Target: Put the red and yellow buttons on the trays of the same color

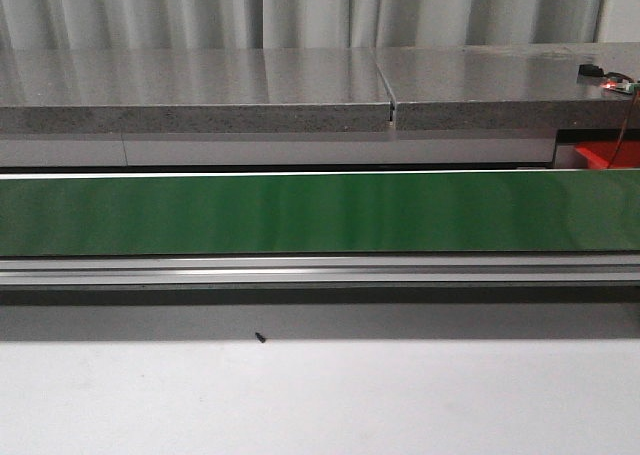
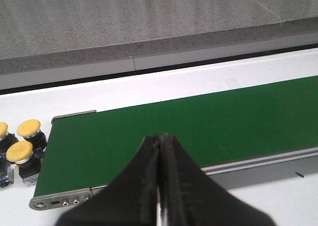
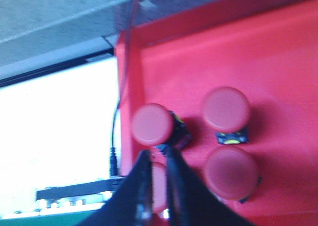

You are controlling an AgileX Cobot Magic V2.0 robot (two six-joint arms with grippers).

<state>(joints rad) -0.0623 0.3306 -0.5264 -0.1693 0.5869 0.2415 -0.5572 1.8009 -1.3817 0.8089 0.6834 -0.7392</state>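
Observation:
Several red buttons (image 3: 225,109) lie in the red tray (image 3: 278,52), whose corner also shows at the far right of the front view (image 1: 608,155). My right gripper (image 3: 157,154) hovers over that tray with its fingers a narrow gap apart. One red button (image 3: 158,186) shows through the gap, and the fingers grip nothing. Three yellow buttons (image 2: 28,128) stand on the white surface beside the end of the green belt (image 2: 198,121). My left gripper (image 2: 160,136) is shut and empty above that belt end. No yellow tray is in view.
The green conveyor belt (image 1: 320,213) runs across the whole front view with a grey stone ledge (image 1: 200,85) behind it. A black cable (image 3: 113,151) hangs beside the red tray's wall. A small black speck (image 1: 259,337) lies on the white table in front.

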